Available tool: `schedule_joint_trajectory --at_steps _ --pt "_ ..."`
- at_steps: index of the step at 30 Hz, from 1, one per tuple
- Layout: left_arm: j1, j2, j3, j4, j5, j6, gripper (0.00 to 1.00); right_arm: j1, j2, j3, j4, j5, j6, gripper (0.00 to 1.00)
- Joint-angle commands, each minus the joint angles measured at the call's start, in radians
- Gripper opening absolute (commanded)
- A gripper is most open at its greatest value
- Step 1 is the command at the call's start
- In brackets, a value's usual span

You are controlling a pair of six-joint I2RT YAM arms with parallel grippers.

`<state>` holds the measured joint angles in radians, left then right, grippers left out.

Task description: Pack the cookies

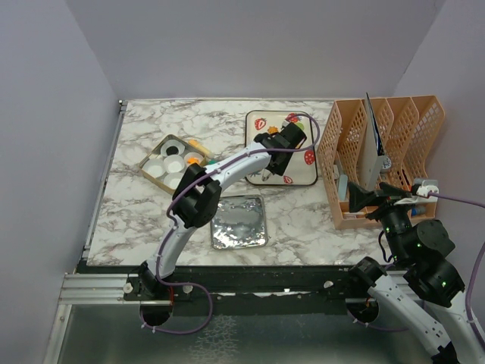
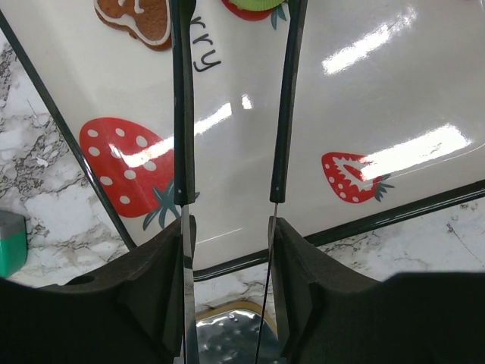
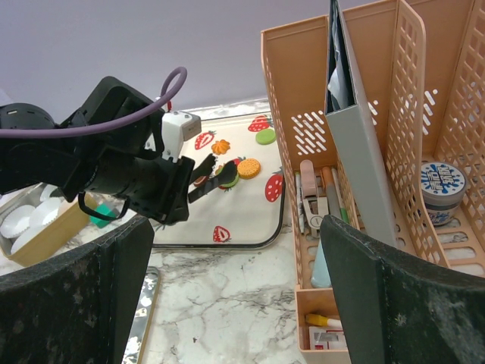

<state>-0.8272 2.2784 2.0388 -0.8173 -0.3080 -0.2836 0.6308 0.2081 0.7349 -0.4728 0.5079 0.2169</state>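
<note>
The cookies lie on the white strawberry tray (image 1: 261, 176). In the right wrist view I see an orange round one (image 3: 248, 167), a green one (image 3: 265, 136) and a small orange one (image 3: 220, 146). My left gripper (image 1: 294, 135) is open and empty, low over the tray (image 2: 364, 98). Its thin fingers (image 2: 182, 114) reach towards a brown iced cookie (image 2: 140, 17) and a green cookie (image 2: 261, 6). A box of white paper cups (image 1: 174, 161) holds a black cookie (image 1: 172, 152) and an orange one (image 1: 195, 144). My right gripper (image 3: 235, 303) is open and empty.
A silver foil lid (image 1: 239, 221) lies at the table's front middle. An orange mesh desk organizer (image 1: 383, 155) with a folder, pens and a tin stands at the right, close to my right gripper. A teal object (image 2: 7, 243) sits left of the tray.
</note>
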Motion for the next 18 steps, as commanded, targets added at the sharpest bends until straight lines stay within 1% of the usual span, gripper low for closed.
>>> schedule_joint_trajectory --at_steps 1,12,18 --pt "-0.014 0.036 0.047 -0.009 -0.039 0.009 0.48 0.0 -0.004 -0.008 -0.005 0.015 -0.008 1.0" --pt "-0.022 0.058 0.052 -0.012 -0.034 0.006 0.47 0.0 -0.004 -0.008 -0.007 0.014 -0.007 1.0" --pt "-0.023 0.039 0.051 -0.036 -0.049 0.004 0.42 0.0 -0.007 -0.008 -0.006 0.015 -0.007 1.0"
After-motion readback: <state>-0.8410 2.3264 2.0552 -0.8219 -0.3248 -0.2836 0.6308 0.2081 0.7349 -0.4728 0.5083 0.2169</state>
